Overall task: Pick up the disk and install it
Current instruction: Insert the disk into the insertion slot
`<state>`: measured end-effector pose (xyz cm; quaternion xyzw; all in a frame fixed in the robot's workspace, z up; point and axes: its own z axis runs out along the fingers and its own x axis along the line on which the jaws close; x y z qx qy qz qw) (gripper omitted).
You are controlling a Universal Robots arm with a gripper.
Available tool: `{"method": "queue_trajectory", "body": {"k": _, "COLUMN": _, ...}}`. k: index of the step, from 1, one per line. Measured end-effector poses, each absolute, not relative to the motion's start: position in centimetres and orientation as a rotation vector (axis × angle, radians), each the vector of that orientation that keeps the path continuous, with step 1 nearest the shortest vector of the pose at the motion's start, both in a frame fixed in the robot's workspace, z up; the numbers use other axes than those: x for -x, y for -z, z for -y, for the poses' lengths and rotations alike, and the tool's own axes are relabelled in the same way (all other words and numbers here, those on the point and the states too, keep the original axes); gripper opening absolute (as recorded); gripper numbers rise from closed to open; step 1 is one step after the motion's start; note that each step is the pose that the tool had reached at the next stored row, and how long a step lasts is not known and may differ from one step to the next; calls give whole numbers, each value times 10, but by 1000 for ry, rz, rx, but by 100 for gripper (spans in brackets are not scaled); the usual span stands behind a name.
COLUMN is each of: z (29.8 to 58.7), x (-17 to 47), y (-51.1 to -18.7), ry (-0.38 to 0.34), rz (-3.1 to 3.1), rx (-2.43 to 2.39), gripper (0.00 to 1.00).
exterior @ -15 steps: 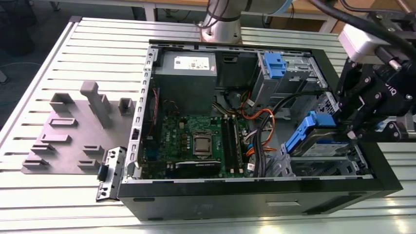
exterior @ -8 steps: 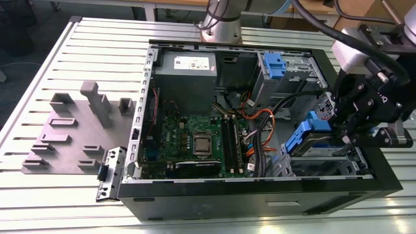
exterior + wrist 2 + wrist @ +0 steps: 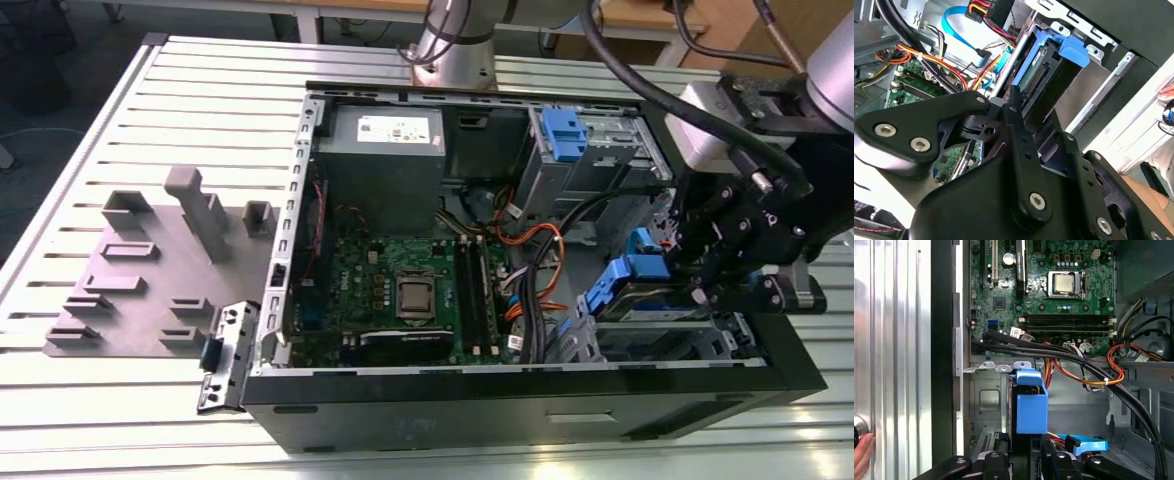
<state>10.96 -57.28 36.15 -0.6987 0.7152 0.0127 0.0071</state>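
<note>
Slatted table (image 3: 174, 110), open case (image 3: 534, 390); claw (image 3: 1026, 461) clamps blue-framed disk (image 3: 1031, 412)

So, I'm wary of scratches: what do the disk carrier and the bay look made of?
The disk carrier looks like moulded plastic: bright blue, smooth, slightly glossy. The bay seems bare sheet metal: dull grey, with stamped holes and folded tabs.

Black pincer (image 3: 1041, 120) linkages, silver screws (image 3: 1036, 201), thick black cables (image 3: 601, 45), silver-grey arm column (image 3: 454, 40).
</note>
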Motion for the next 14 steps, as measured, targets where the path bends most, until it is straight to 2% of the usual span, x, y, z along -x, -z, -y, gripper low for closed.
{"method": "queue_trajectory", "body": {"k": 14, "z": 573, "x": -110, "y": -340, "ry": -40, "rz": -2237, "rx": 2185, "gripper": 35}}
